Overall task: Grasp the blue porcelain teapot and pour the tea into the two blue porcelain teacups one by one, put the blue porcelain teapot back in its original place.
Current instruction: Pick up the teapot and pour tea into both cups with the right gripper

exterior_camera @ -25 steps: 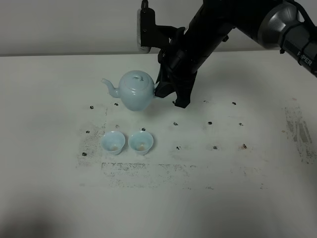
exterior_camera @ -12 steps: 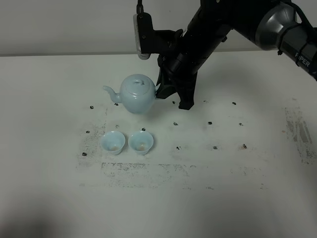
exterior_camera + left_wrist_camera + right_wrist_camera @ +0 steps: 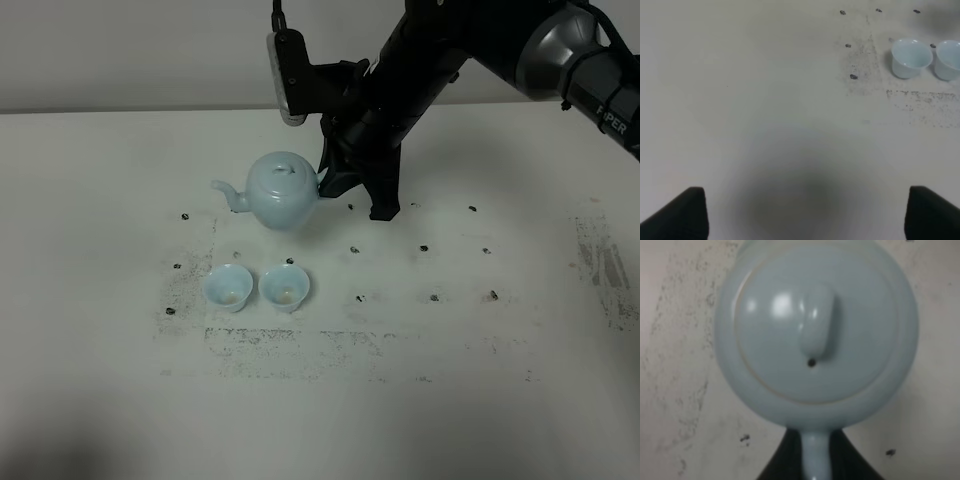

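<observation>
1. right gripper [image 3: 323, 184]: clenched on the loop handle of the blue porcelain teapot [image 3: 283, 190]. in the right wrist view the two dark fingers [image 3: 777, 465] sit on either side of the pale handle, pressed against it.
2. right arm [image 3: 420, 60]: black, enters from the upper right of the high view and slants down toward the teapot. a white camera box [image 3: 287, 75] is mounted on it just above the pot.
3. blue porcelain teapot, position: toward the far middle of the tabletop [image 3: 100, 200], upright and level. the spout points to the left of the high view and the handle faces the arm.
4. blue porcelain teapot, lid: seated on the body. the knob [image 3: 816, 325] and a small vent hole beside it are plain in the right wrist view.
5. blue porcelain teapot, contact: whether the base rests on the tabletop or hangs just above it cannot be told.
6. the two blue porcelain teacups: one cup [image 3: 227, 288] and its twin [image 3: 285, 287] stand upright side by side, very close together. they are on the near side of the teapot and apart from it.
7. left gripper [image 3: 810, 215]: released. its two dark fingertips [image 3: 687, 212] stand wide apart above bare tabletop with nothing between them.
8. left wrist view: both teacups [image 3: 910, 57] are visible, well away from the left gripper.
9. tabletop: white, with dark specks and scuffed patches around the teacups.
</observation>
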